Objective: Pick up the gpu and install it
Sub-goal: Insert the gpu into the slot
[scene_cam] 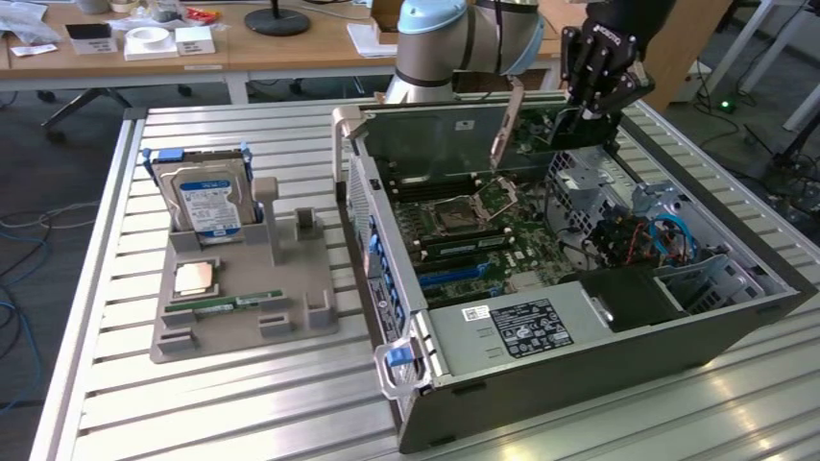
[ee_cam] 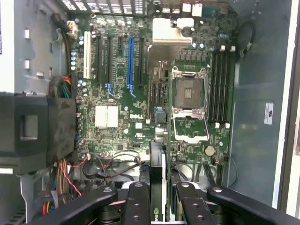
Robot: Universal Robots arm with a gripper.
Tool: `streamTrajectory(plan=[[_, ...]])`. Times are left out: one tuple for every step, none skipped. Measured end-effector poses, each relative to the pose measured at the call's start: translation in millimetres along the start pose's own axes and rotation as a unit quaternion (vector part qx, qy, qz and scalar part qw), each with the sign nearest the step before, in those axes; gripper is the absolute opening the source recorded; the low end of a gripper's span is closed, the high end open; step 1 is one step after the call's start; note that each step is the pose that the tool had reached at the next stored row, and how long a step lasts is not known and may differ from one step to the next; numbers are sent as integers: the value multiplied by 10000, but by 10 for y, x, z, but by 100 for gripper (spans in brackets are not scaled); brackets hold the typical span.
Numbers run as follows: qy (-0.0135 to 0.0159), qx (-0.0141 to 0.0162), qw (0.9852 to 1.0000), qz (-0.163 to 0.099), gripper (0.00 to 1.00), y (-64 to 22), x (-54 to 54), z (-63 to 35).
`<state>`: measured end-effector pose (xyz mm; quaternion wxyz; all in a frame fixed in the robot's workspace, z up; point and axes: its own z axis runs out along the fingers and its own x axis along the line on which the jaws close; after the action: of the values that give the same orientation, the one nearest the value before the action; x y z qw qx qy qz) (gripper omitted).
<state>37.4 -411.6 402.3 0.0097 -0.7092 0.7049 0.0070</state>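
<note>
gripper (ee_cam: 161, 190): clamped on gpu (ee_cam: 157, 161) | gpu: held edge-on above motherboard (ee_cam: 112, 117) inside open case (scene_cam: 577, 370) | why: edge faces board, apparently to line up with blue slot (ee_cam: 130, 61)

GPU (ee_cam: 157, 165) betw. jaws, over mobo (ee_cam: 117, 145)

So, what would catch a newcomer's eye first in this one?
The big black computer case lying open on the slatted metal table, its green motherboard bare, takes the eye first. Above the board the black pincer grips a thin dark card, the gpu, seen edge-on in the wrist view. On the exterior view's left a grey holder props up a blue-labelled silver hard drive.
</note>
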Motion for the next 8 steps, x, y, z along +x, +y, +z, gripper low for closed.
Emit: streamTrajectory(plan=[[0, 0, 10000, 2, 26, 0, 0, 0], [0, 0, 10000, 3, 26, 2, 0, 0], [0, 0, 10000, 4, 26, 7, 0, 0], [-1, 1, 10000, 3, 26, 14, 0, 1], [0, 3, 10000, 3, 26, 26, 0, 1], [0, 7, 10000, 2, 26, 43, 0, 1], [-1, 9, 10000, 2, 26, 59, 0, 1], [-1, 12, 10000, 2, 26, 74, 0, 1]])
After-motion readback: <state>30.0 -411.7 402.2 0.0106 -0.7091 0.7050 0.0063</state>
